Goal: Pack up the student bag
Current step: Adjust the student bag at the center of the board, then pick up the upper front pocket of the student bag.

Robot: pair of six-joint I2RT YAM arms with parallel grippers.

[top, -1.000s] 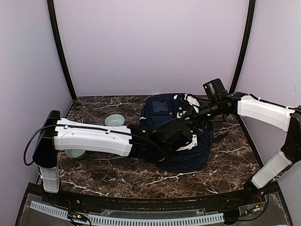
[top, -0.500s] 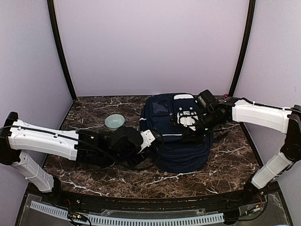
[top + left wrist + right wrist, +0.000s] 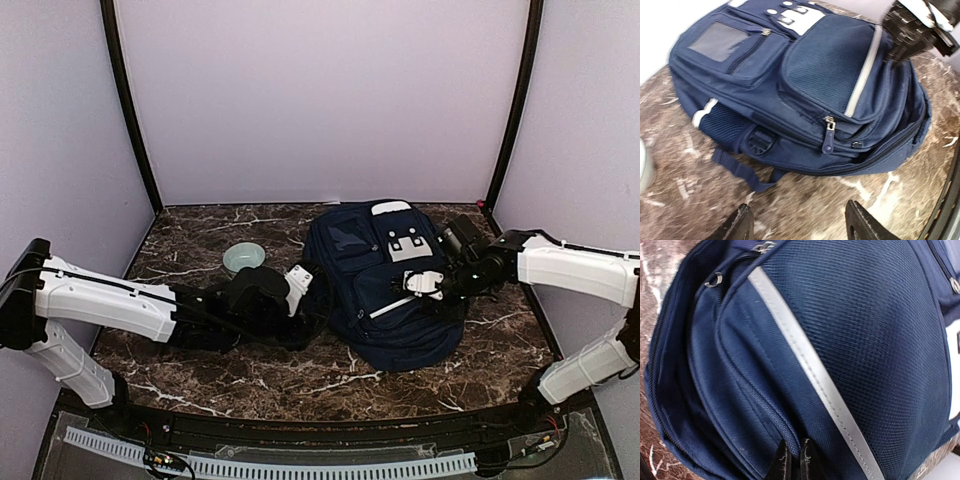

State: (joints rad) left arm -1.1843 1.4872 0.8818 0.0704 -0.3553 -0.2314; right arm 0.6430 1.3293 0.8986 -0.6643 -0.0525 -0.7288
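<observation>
Bag (image 3: pixel 375 330) lies flat at the middle-right of the worktop (image 3: pixel 190 235), front pockets facing up. Left end effector (image 3: pixel 800 225) hovers just beside its near-left edge, fingers partly open and empty, probably lining up on a zip pull. Right end effector (image 3: pixel 794 460) is fully closed, tips against the side seam, likely steadying the bag; whether it pinches fabric is unclear.

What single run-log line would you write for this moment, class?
bag: flat on table | left gripper: open, empty, beside bag | right gripper: shut, against bag's side
</observation>
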